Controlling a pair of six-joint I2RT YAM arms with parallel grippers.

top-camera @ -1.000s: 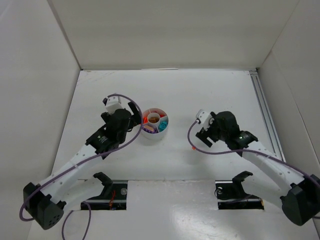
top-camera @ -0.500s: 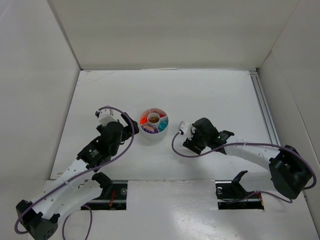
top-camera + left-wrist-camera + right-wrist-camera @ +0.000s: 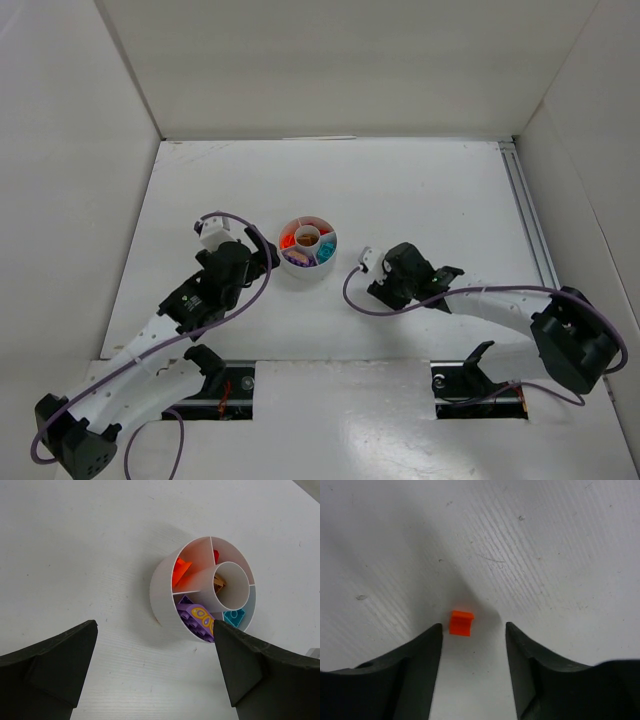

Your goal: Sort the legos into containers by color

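Observation:
The containers are wedge sections of one small round white dish [image 3: 296,268] [image 3: 162,592] with a central cup. In them lie legos: an orange piece [image 3: 181,569], a purple brick [image 3: 197,620], a teal one [image 3: 234,617], a red one [image 3: 216,556] and a brown one [image 3: 218,582] in the cup. My left gripper [image 3: 262,256] [image 3: 154,626] stands wide open just left of the dish, holding nothing. A lone orange lego [image 3: 461,623] lies on the table between the fingertips of my right gripper [image 3: 384,289] [image 3: 473,627], nearer the left finger and untouched; the jaws are open. The top view hides this brick.
White walls enclose the table on the left, back and right. A metal rail [image 3: 525,215] runs along the right side. A purple cable [image 3: 352,296] loops from the right wrist toward the dish. Two dark cut-outs [image 3: 220,385] sit by the arm bases.
My right arm swung left and came down over the lone orange lego, its jaws narrowing around it. My left arm drew back a little from the dish, still wide open.

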